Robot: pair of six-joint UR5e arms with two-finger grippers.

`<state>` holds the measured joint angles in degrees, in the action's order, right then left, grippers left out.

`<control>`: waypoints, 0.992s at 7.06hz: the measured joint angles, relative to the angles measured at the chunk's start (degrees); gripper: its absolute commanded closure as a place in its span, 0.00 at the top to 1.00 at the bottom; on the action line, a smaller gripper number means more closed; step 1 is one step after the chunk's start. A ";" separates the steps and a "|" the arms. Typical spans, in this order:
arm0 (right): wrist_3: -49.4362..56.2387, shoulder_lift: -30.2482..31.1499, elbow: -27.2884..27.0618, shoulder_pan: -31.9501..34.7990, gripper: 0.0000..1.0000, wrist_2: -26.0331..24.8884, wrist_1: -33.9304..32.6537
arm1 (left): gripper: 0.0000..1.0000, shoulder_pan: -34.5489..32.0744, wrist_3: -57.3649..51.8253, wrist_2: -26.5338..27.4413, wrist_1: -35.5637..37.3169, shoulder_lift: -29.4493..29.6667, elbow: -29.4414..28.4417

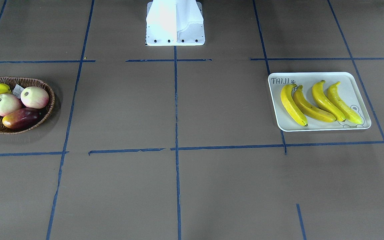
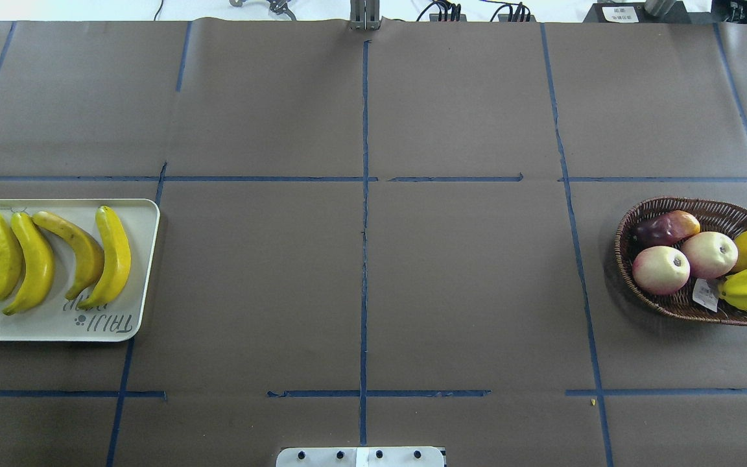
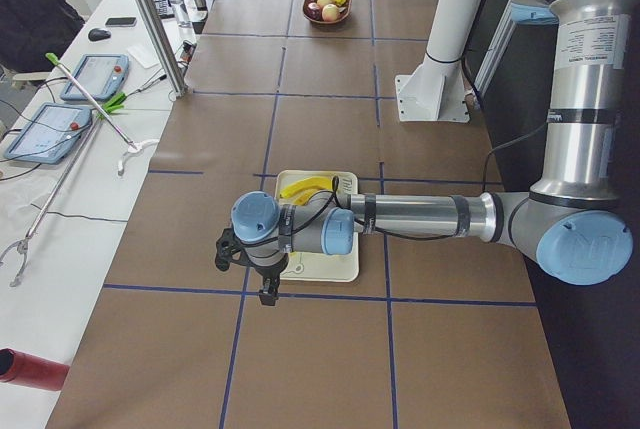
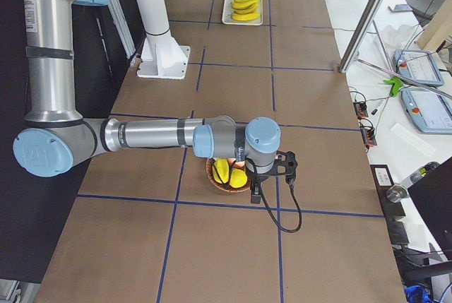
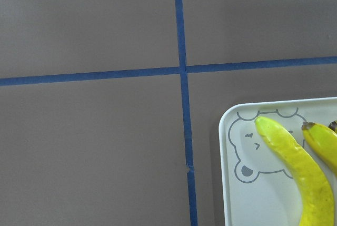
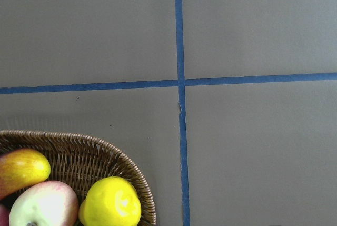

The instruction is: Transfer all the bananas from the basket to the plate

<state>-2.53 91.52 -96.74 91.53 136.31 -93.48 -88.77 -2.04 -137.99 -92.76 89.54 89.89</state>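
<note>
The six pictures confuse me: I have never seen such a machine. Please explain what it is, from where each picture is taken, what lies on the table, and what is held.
It is a robot with two metal arms at a brown table. Two pictures look down from opposite sides, two from the table's ends, two from cameras on the wrists. The left arm is beside the white plate, where four bananas lie. The right arm is beside the basket, which holds other fruits, no banana. No fruit shows in the left claw or the right claw; open or shut, I cannot tell.
</note>
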 measured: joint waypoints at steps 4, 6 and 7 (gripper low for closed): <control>0.05 -0.13 0.09 0.05 1.00 0.35 0.10 | 1.00 0.00 -0.51 0.30 -0.38 0.08 -0.13; -0.01 -0.14 0.10 0.05 1.00 0.36 0.20 | 1.00 0.01 -0.59 0.34 -0.31 0.14 -0.21; -0.02 -0.13 0.10 0.05 1.00 0.36 0.24 | 1.00 0.03 -0.58 0.35 -0.27 0.17 -0.22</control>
<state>-2.54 91.40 -96.64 91.58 136.67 -93.24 -88.74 -2.62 -137.64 -93.02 89.71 89.66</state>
